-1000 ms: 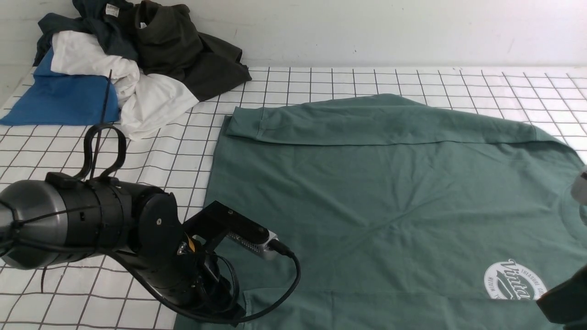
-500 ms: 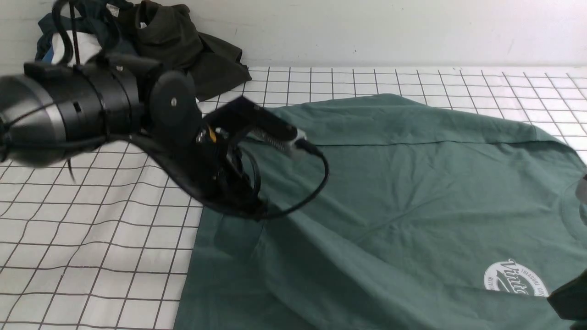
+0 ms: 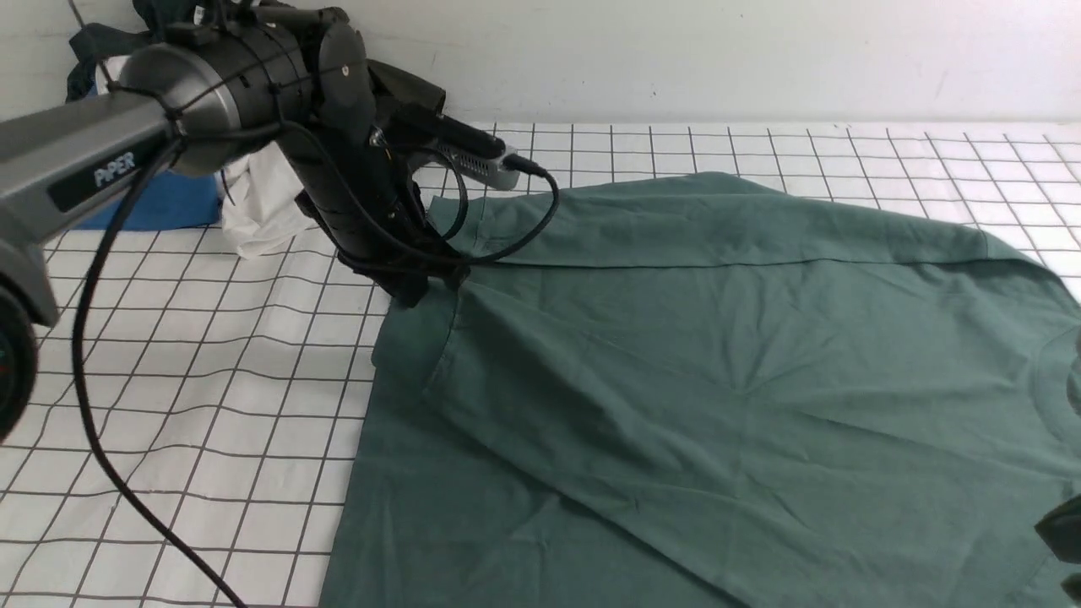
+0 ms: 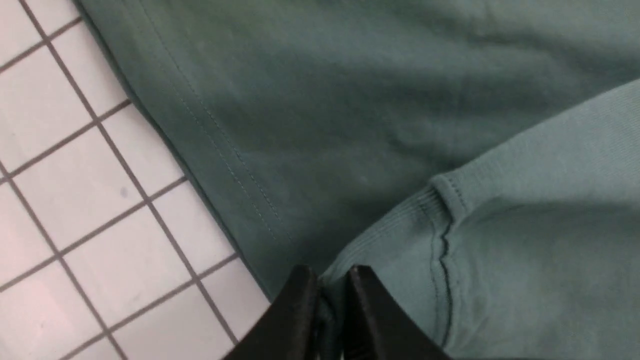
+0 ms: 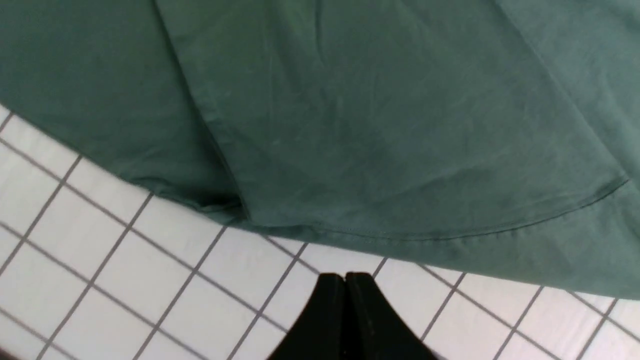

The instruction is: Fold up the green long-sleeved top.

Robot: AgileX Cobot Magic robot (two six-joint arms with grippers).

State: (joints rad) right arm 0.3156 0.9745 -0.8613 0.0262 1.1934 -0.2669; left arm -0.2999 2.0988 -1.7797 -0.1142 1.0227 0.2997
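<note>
left tool point(image 4: 331, 276), pinching cuff point(image 4: 400, 235), hauled near side of green long-sleeved top point(image 3: 718, 338) far-left. fold probably nearly laid. right tool point(image 5: 345, 280) pressed together, empty.

Only readable bit is "PIPER" in white on the left arm point(image 3: 84, 165), upper left of the front view.

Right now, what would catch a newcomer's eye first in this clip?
The green long-sleeved top spread across the gridded table dominates the scene. At its far-left corner the left gripper pinches its fabric, with a diagonal fold running back toward the near side. The right gripper hangs shut over the white grid beside the top's edge.
</note>
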